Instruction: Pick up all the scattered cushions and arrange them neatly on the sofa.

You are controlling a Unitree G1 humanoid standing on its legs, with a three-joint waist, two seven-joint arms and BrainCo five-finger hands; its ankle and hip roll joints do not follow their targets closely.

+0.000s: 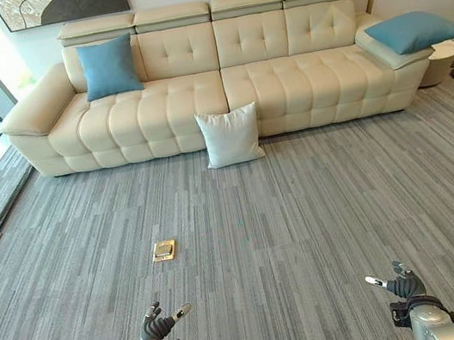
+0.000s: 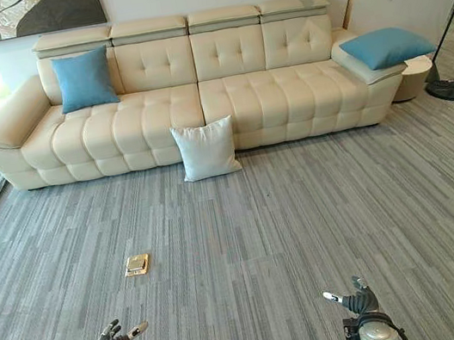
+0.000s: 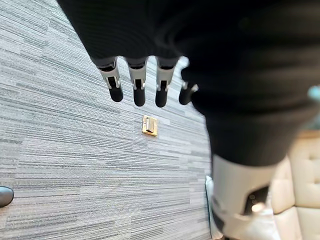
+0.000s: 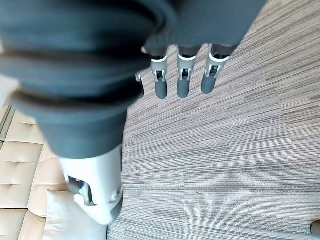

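Both hands hover low over the grey carpet (image 1: 308,235), nearest the viewer: left hand (image 1: 157,325) and right hand (image 1: 401,285), each empty with fingers loosely spread and thumb out. Ahead of the left hand, a brass floor plate (image 1: 164,250) sits in the carpet. Farther off, a white cushion (image 1: 231,135) stands on the floor, leaning against the front of the cream sofa (image 1: 282,82). One blue cushion (image 1: 109,66) stands upright against the backrest (left end); another blue cushion (image 1: 412,31) lies flat on the right armrest.
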